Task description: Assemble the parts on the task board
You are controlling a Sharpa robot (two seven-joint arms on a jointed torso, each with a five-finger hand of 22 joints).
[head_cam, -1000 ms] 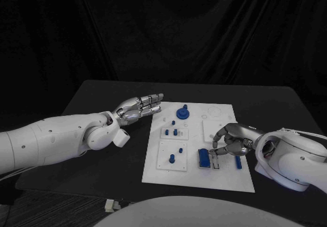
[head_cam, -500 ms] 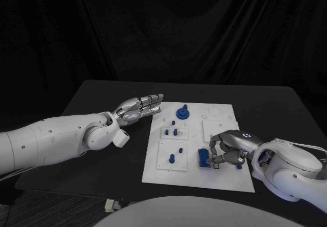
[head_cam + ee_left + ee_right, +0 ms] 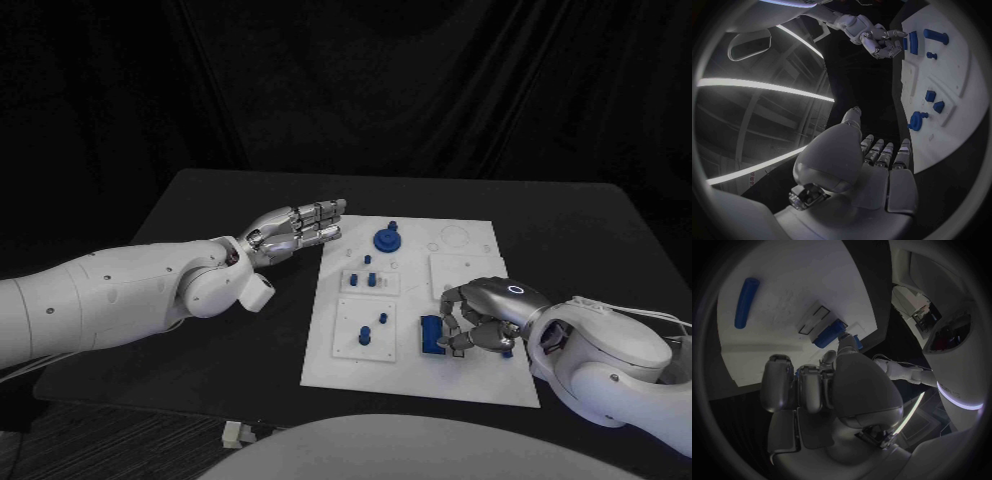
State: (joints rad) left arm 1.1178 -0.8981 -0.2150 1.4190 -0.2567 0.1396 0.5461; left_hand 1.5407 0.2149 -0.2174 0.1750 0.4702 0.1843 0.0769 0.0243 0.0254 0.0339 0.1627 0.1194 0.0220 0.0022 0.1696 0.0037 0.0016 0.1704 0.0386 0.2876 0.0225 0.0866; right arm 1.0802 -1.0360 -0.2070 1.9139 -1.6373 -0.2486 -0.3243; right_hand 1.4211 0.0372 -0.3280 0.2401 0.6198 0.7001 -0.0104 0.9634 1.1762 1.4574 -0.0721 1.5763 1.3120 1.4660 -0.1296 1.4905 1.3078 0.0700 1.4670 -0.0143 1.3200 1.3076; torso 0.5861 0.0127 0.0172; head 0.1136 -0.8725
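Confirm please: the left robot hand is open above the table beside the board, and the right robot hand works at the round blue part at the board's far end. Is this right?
One detail is wrong. In the head view the right robot hand is at the blue block near the front of the board, not at the round blue part. The left robot hand is open beside the board, as you say.

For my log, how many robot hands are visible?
2. Left robot hand beside the left edge of the task board; right robot hand over the board, by a blue block.
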